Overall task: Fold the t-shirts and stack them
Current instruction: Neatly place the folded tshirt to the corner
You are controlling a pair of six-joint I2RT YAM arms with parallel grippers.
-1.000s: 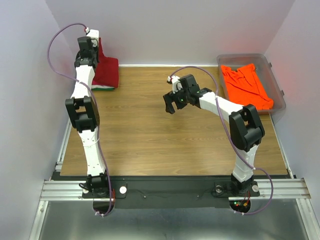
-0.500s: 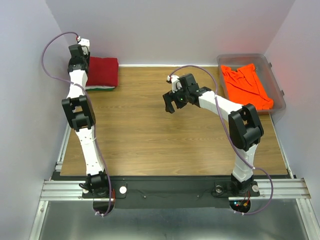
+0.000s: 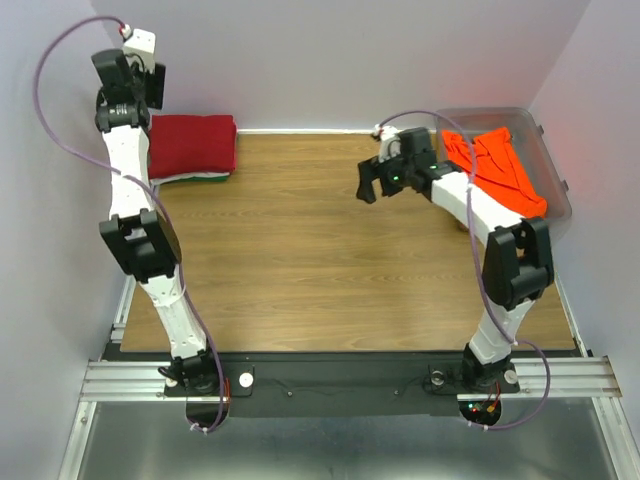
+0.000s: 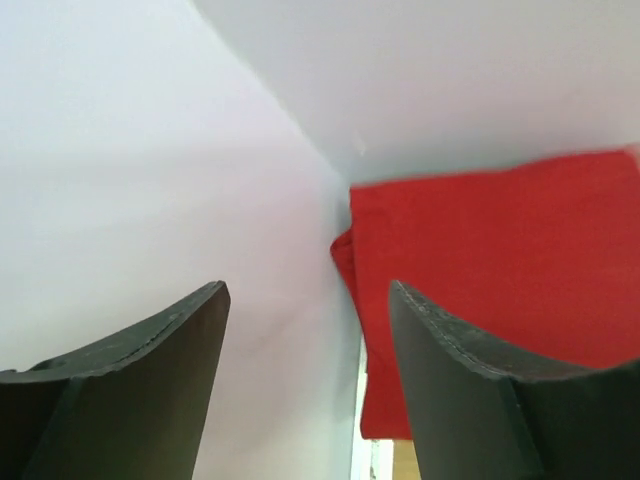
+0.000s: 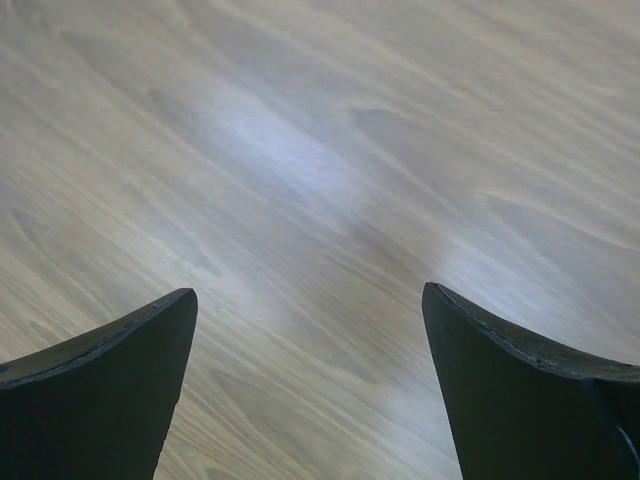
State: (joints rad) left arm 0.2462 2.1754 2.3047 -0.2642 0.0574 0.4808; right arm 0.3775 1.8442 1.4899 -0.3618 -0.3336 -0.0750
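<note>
Surface, far-left corner: left gripper lifted off the stacked red shirt, open and empty. Right gripper, open, swung toward the orange shirt, likely next.

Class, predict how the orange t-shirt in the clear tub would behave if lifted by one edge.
Its loose wrinkles suggest the bright orange cloth t-shirt would probably hang floppy and unfold. It looks thin, so likely light.

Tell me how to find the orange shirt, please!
Look at the wooden table and go to its far right corner, where a clear plastic tub sits. The orange t-shirt lies crumpled inside it. It is the only bright orange thing, unlike the dark red t-shirt folded flat at the far left corner.
</note>
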